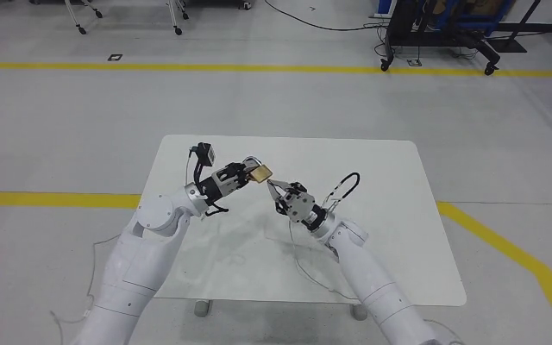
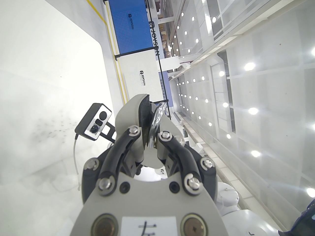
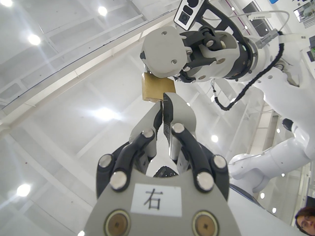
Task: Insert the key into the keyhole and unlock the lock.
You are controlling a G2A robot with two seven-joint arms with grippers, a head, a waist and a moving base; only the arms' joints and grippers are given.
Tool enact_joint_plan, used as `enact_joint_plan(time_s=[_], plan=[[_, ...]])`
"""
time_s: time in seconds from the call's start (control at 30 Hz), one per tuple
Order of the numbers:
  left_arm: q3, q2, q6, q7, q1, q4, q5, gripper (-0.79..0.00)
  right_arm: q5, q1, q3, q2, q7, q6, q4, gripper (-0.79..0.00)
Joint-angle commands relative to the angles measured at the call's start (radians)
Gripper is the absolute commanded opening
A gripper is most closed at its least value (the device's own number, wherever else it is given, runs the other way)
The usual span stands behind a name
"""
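Left gripper: I am clamping the padlock by its shackle, holding it above mid-table with its base facing right.
Right gripper: I am pinching the key, mostly hidden between my fingers, at that base, likely for insertion.
Table: white, lying beneath both arms.
Room: a grey floor with a yellow line is running along the far side.

Above the middle of the table, the left gripper, closed on the lock, and the right gripper, closed on the key, stand almost tip to tip, so nothing can pass between them. Both forearms block the near side, and a black cable loop rises beside the right wrist. The far side and the outer sides of the table are open for approach
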Motion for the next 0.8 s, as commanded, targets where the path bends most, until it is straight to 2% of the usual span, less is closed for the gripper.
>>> enact_joint_plan(time_s=[0.0,0.2,0.23,0.27,0.33,0.53,0.6,0.77], plan=[[-0.002,0.0,0.0,0.002,0.001,-0.001,0.001,-0.785,-0.002,0.005,0.003,0.001,0.006,-0.013,0.01,-0.785],[-0.004,0.0,0.007,0.007,0.002,-0.002,-0.001,-0.785,-0.065,-0.003,0.002,0.009,0.018,-0.045,-0.018,-0.785],[-0.004,0.0,0.012,0.008,0.001,-0.001,0.001,-0.785,-0.08,-0.005,0.002,0.01,0.016,-0.053,-0.024,-0.73],[-0.002,0.0,0.02,0.005,-0.001,0.0,0.001,-0.785,-0.097,-0.009,0.002,0.012,0.008,-0.063,-0.032,-0.613],[-0.001,-0.001,0.027,0.004,-0.004,0.001,-0.001,-0.785,-0.128,-0.017,0.001,0.015,-0.021,-0.088,-0.049,-0.52],[0.0,-0.001,0.047,0.003,-0.009,0.007,0.0,-0.785,-0.224,-0.034,-0.002,0.027,-0.049,-0.102,-0.101,-0.416],[0.002,0.0,0.063,-0.011,-0.014,0.01,0.009,-0.785,-0.254,-0.048,0.01,0.033,-0.061,-0.114,-0.127,-0.314],[0.027,0.002,0.116,-0.002,-0.028,0.006,0.095,-0.785,-0.299,-0.115,0.076,0.054,-0.092,-0.161,-0.218,-0.16]])
